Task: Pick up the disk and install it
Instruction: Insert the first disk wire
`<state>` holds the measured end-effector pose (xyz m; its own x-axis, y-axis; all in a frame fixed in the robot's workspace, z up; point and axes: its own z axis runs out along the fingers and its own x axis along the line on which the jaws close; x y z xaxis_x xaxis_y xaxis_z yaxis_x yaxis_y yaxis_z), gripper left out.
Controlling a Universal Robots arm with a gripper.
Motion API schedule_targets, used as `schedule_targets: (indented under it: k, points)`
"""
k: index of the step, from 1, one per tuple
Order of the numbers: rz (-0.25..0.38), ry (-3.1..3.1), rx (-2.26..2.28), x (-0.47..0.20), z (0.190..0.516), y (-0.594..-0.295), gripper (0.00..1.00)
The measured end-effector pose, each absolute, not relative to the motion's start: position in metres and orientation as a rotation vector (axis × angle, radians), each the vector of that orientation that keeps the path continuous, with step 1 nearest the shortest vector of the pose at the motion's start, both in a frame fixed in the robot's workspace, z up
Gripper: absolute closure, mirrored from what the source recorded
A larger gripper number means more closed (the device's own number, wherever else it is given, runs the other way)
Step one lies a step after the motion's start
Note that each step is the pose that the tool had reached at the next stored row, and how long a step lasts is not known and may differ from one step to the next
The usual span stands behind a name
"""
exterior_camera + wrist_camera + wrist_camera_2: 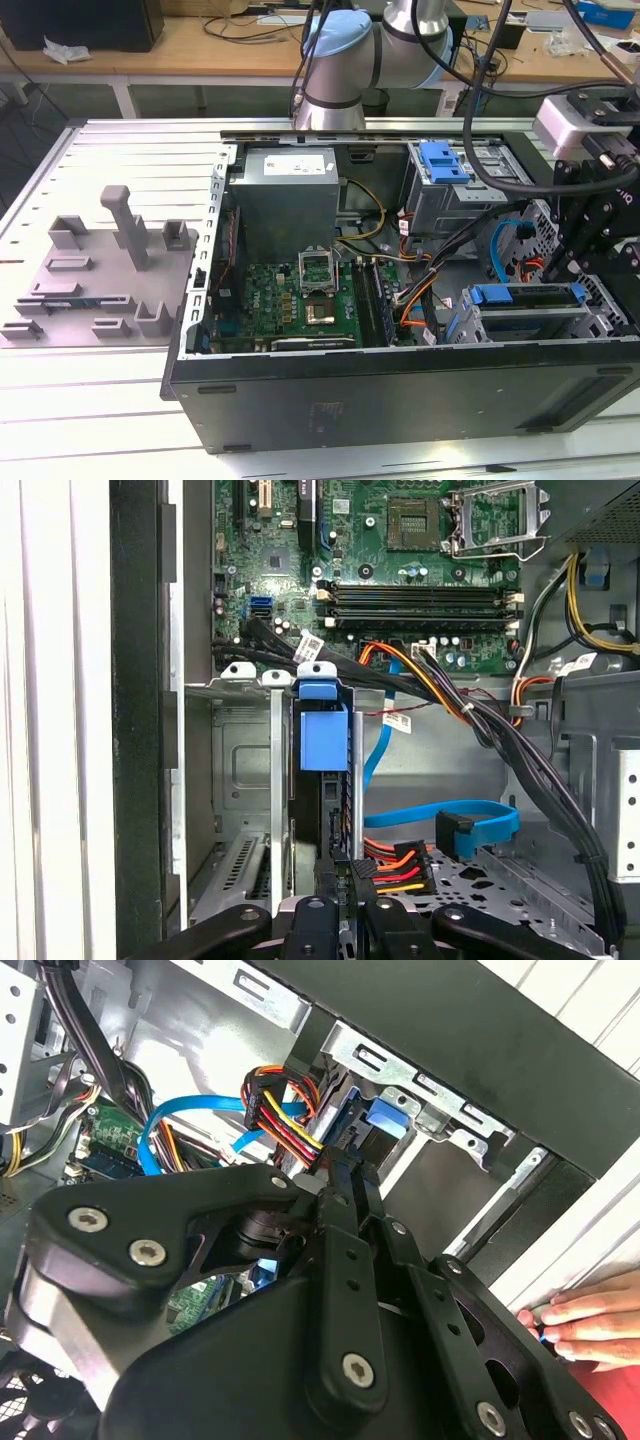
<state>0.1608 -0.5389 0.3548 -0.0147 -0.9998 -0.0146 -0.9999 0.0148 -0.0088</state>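
The disk (520, 297) stands on edge in the drive cage (530, 322) at the open computer case's front right corner, its blue carrier frame on top. In the first wrist view the disk's blue carrier (322, 735) sits between the cage's metal rails. It shows again as the disk's blue end (388, 1120) in the second wrist view. My gripper (583, 285) hangs over the cage's end at the exterior view's right. Its black fingers lie close together, the gripper (341, 872) meeting the disk's near end, and the gripper (350, 1168) seems to have something thin between its fingers.
A blue bracket (445, 160) tops the rear drive cage. Bundled power wires (395, 865) and a blue data cable (470, 825) lie beside the bay. The motherboard (300, 300) fills the case's middle. A grey fixture (100, 270) sits outside. A person's hand (590, 1325) rests near the case edge.
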Motion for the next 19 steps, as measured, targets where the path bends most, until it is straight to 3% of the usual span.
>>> schedule_targets:
  k: [19]
  points:
    - [0.006, 2.226, -2.193, 0.1609, 0.3493, -0.5389, 0.83]
